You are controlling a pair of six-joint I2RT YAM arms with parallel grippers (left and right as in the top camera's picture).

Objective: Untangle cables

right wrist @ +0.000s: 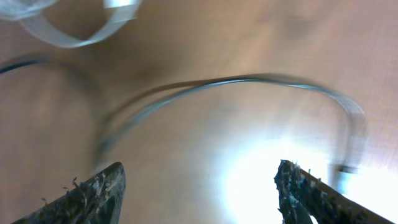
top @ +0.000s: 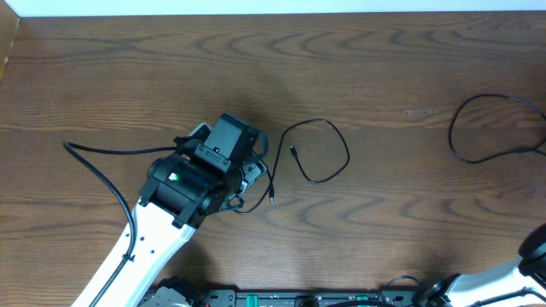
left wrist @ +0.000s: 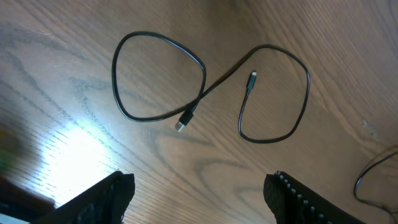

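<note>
A thin black cable [left wrist: 203,92] lies loose on the wooden table in a flat figure-of-eight, both small plug ends free. The overhead view shows this cable [top: 345,153] just right of my left wrist [top: 223,147]. My left gripper [left wrist: 199,182] hovers open over bare wood, short of the cable, holding nothing. A second thin dark cable [top: 452,136] lies in an open loop at the far right. The same cable [right wrist: 249,79] shows blurred in the right wrist view, beyond my right gripper [right wrist: 199,173], which is open and empty.
My right arm [top: 533,254] enters at the bottom right corner. The left arm's thick black wire [top: 102,166] trails over the table at the left. A pale blurred strip [right wrist: 62,40] crosses the top left of the right wrist view.
</note>
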